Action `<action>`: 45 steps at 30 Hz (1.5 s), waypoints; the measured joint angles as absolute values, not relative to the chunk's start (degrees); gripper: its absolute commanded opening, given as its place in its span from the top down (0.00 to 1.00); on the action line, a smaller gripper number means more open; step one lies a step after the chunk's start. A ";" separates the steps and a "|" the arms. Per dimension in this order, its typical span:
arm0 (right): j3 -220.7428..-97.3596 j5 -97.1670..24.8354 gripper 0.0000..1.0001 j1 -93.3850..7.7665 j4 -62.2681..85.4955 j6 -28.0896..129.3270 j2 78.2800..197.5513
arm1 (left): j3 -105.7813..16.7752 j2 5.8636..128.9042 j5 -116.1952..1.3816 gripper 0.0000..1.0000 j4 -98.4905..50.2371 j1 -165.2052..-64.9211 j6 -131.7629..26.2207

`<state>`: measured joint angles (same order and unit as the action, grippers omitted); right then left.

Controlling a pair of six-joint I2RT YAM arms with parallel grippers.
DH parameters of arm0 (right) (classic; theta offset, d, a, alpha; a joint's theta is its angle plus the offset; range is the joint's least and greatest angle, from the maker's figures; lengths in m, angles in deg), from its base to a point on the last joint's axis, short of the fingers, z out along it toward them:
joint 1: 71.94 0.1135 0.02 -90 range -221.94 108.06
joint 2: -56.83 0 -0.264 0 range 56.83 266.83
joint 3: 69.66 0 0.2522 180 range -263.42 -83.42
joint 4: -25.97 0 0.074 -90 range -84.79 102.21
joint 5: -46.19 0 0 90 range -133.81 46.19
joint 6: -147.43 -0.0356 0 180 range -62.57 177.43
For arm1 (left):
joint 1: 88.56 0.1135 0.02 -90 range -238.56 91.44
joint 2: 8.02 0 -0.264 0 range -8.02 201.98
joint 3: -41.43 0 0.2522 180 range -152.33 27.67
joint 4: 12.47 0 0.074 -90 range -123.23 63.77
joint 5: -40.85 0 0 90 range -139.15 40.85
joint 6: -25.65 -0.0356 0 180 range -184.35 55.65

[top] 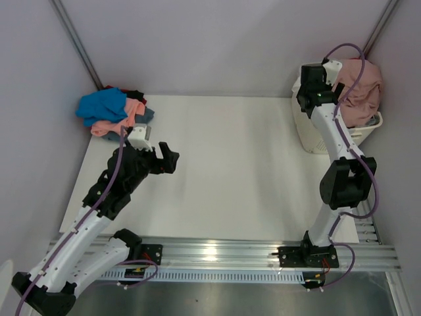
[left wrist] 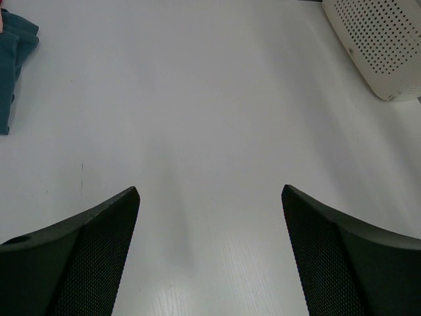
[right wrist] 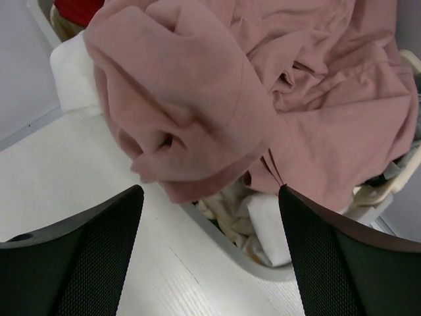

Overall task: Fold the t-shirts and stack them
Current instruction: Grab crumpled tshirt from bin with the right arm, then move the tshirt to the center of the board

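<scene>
A: From above, a pile (top: 115,112) of tees, blue and salmon among them, is seen at the far left corner of the table (top: 237,164). It looks heaped rather than squared, so any folding there is judged doubtful.

B: The left gripper (top: 168,158) is held open over bare table, with nothing in it. The right arm (top: 342,151) is stretched to the basket (top: 309,135), where a pink tee (top: 360,89) is mounded.

A: Left wrist now: fingers are spread wide, with only tabletop between them. A teal tee (left wrist: 16,52) is glimpsed at the left edge, the basket's corner at upper right.

B: Right wrist: the right gripper (right wrist: 210,194) is open too, poised before the pink tee, which is draped over the rim. Nothing is clamped.

A: A red tee (right wrist: 79,10) is tucked behind it, with pale cloth underneath.

B: So little can be counted as done. Nothing is laid flat for folding, and the basket has yet to be emptied.
</scene>
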<state>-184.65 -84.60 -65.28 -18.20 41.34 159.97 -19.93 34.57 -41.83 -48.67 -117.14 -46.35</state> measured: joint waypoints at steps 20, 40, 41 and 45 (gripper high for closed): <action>-195.03 -78.64 1.00 -67.66 -20.54 42.49 169.54 | -19.93 34.81 -41.11 0.07 -48.69 -117.64 -46.37; -206.24 -70.88 1.00 -13.87 -18.77 64.94 158.85 | -24.19 45.34 -46.91 0.01 -45.83 -117.78 -39.14; -206.24 -70.13 1.00 -11.62 -18.84 65.33 159.29 | -24.19 45.30 -46.99 0.01 -45.58 -117.80 -38.72; -204.69 -67.79 0.71 -9.24 -18.88 64.92 161.67 | -23.40 44.75 -46.91 0.01 -44.91 -117.80 -37.43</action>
<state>-204.69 -67.79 -9.24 -18.88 64.92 161.67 -23.40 44.75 -46.91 -44.91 -117.80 -37.43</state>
